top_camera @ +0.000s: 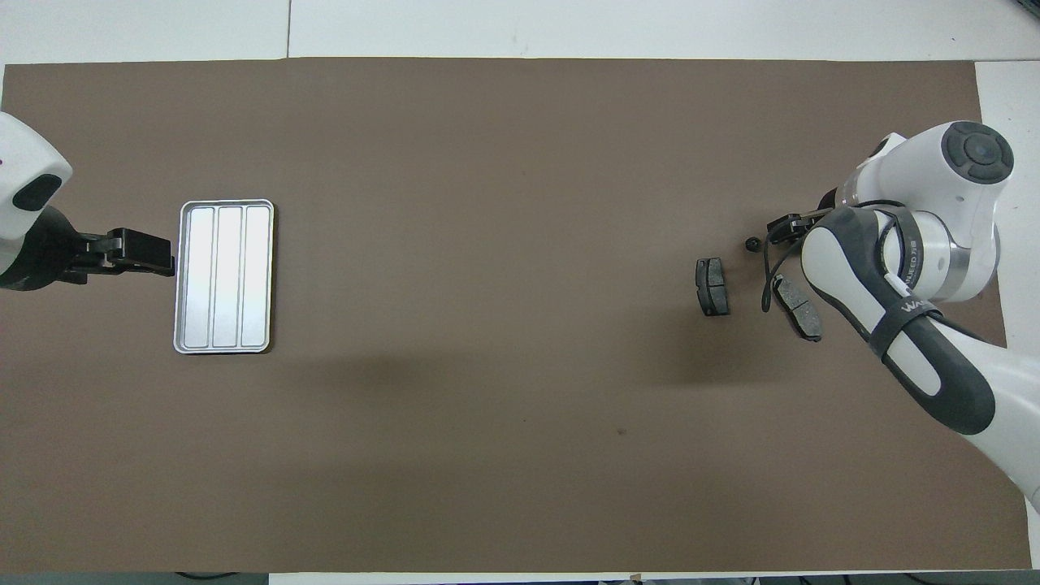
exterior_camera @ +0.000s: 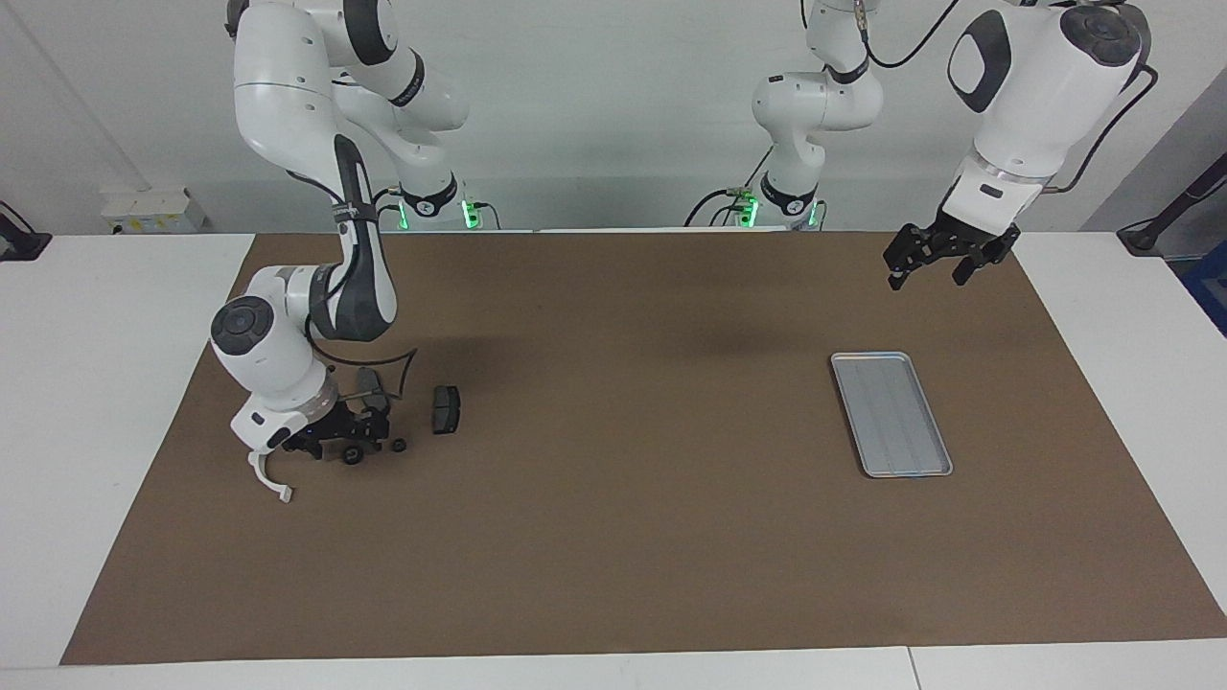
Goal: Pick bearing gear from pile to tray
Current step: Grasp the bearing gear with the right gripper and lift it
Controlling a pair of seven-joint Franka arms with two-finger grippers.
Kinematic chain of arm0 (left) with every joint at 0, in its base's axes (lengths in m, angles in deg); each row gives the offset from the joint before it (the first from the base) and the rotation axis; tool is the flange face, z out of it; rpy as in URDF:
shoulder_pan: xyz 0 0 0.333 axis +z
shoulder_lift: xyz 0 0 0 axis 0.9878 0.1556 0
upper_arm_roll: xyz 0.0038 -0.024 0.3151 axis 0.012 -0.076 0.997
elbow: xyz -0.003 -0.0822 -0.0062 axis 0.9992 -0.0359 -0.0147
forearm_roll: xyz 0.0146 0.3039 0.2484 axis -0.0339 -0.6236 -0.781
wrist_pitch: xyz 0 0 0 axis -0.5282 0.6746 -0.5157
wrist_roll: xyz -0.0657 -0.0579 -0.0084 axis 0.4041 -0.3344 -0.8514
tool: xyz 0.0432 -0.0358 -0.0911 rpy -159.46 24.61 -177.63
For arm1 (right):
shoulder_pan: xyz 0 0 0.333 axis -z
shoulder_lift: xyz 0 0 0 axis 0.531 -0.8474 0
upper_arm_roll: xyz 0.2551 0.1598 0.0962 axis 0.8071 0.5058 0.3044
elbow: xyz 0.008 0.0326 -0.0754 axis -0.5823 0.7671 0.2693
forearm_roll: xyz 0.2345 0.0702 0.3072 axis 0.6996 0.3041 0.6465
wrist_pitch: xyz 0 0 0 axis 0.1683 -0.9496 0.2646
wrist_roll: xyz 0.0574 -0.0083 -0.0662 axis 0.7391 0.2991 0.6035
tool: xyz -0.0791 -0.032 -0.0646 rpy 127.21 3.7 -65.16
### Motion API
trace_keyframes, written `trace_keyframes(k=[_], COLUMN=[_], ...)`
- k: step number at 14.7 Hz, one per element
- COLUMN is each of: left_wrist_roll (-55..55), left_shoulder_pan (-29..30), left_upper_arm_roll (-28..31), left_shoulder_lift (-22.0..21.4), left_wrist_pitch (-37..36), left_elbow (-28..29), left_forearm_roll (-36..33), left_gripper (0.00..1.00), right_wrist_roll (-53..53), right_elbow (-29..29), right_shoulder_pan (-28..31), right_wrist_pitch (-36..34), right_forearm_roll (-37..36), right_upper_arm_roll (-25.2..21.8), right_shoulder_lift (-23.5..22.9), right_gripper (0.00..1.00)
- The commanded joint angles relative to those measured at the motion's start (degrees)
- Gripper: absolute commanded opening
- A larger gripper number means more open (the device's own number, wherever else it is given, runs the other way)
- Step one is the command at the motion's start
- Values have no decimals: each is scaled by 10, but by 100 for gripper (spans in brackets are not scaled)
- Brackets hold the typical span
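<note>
The pile lies toward the right arm's end of the brown mat. It holds a white half-ring bracket (exterior_camera: 269, 479), two dark grey pad-shaped plates (exterior_camera: 446, 409) (exterior_camera: 370, 387), and tiny black round pieces (exterior_camera: 353, 456) (exterior_camera: 398, 445). My right gripper (exterior_camera: 357, 433) is down low on the pile, next to the round pieces. In the overhead view the right gripper (top_camera: 790, 226) is mostly covered by its arm, the bracket is hidden, and both plates (top_camera: 712, 286) (top_camera: 799, 307) and one round piece (top_camera: 752, 242) show. The silver-grey tray (exterior_camera: 891, 412) (top_camera: 223, 276) is empty. My left gripper (exterior_camera: 928, 275) (top_camera: 150, 253) hangs open, high over the mat beside the tray.
The brown mat (exterior_camera: 613, 537) covers most of the white table. The wide stretch of mat between the pile and the tray holds no objects. The right forearm (top_camera: 894, 317) hangs over the plate nearer to the robots.
</note>
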Motion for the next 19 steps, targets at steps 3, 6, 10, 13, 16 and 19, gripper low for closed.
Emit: trace_keyframes(k=[3, 6, 10, 13, 16, 19], left_wrist_roll=[9, 9, 9, 9, 9, 9], left_shoulder_pan=[0, 0, 0, 0, 0, 0], left_upper_arm_roll=[2, 2, 2, 2, 2, 2], left_shoulder_lift=[2, 2, 2, 2, 2, 2], left_wrist_pitch=[-7, -7, -7, -7, -7, -7], left_elbow=[-8, -8, -8, -8, -8, -8], left_forearm_roll=[8, 8, 8, 8, 8, 8], left_gripper=[100, 100, 100, 100, 100, 100], right_wrist_roll=[-8, -7, -9, -61, -154, -312], right_elbow=[18, 17, -14, -122, -168, -190], right_shoulder_pan=[4, 3, -9, -23, -82, -180], right_wrist_pitch=[30, 27, -30, -160, -222, -259], right_forearm_roll=[-5, -5, -5, -4, -5, -23], right_upper_arm_roll=[3, 3, 3, 11, 14, 13], right_shoulder_lift=[1, 1, 23, 26, 37, 44], right_gripper=[44, 0, 0, 0, 0, 0])
